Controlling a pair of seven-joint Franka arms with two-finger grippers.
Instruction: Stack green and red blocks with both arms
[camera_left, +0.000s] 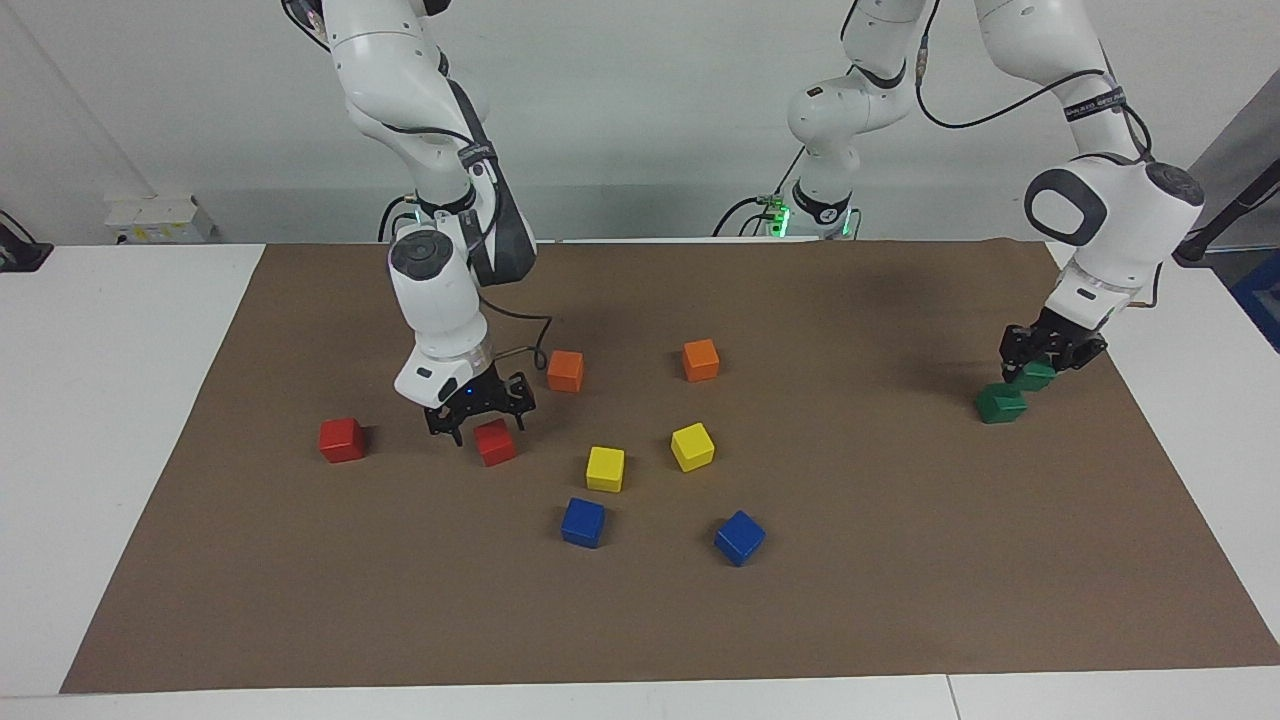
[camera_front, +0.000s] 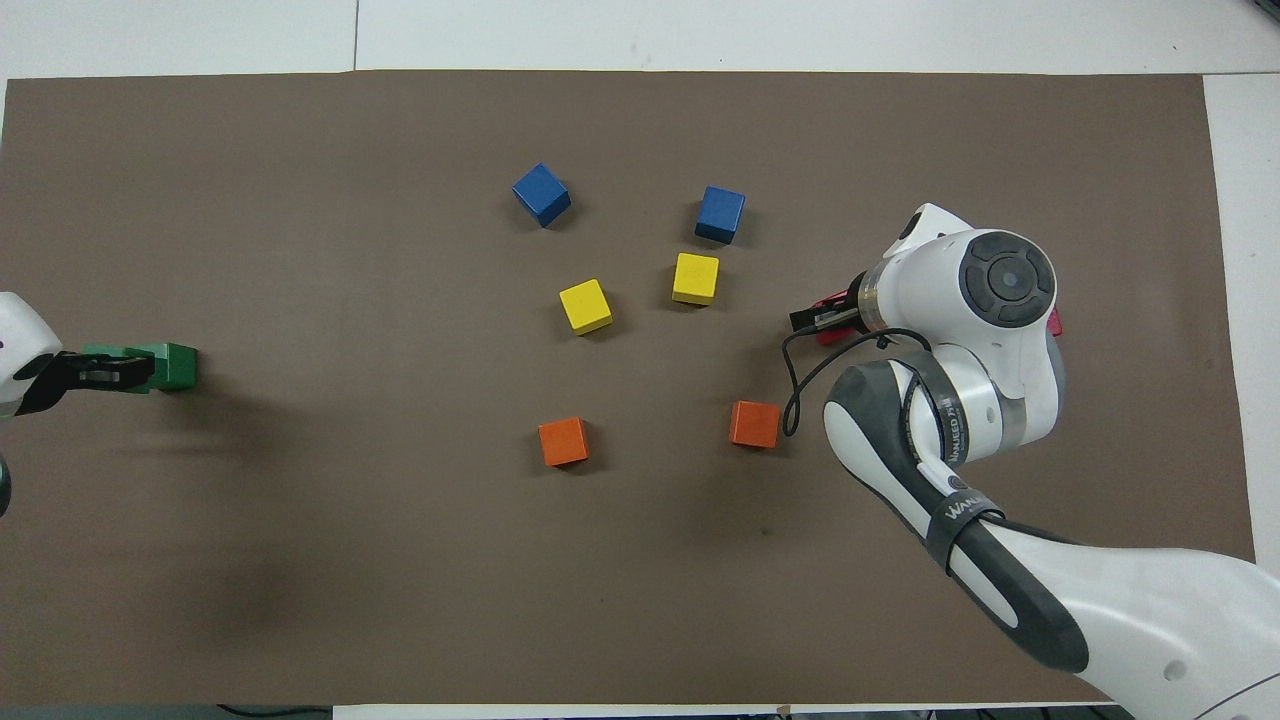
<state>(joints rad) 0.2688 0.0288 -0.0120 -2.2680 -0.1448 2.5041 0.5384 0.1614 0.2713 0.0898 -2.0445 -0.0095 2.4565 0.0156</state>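
My right gripper (camera_left: 478, 415) is open and low over a red block (camera_left: 495, 442), its fingers either side of the block's top. In the overhead view this gripper (camera_front: 822, 320) and the red block (camera_front: 832, 335) show only as slivers beside the arm. A second red block (camera_left: 341, 439) lies on the mat toward the right arm's end. My left gripper (camera_left: 1050, 358) is shut on a green block (camera_left: 1036, 377), held a little above the mat beside the other green block (camera_left: 1000, 403). From above, the left gripper (camera_front: 100, 368) partly covers that lying green block (camera_front: 176, 365).
On the brown mat (camera_left: 900, 560) lie two orange cubes (camera_left: 565, 370) (camera_left: 700, 359), two yellow cubes (camera_left: 605, 468) (camera_left: 692, 446) and two blue cubes (camera_left: 583, 521) (camera_left: 739, 537), all in the middle. The white table (camera_left: 120, 400) borders the mat.
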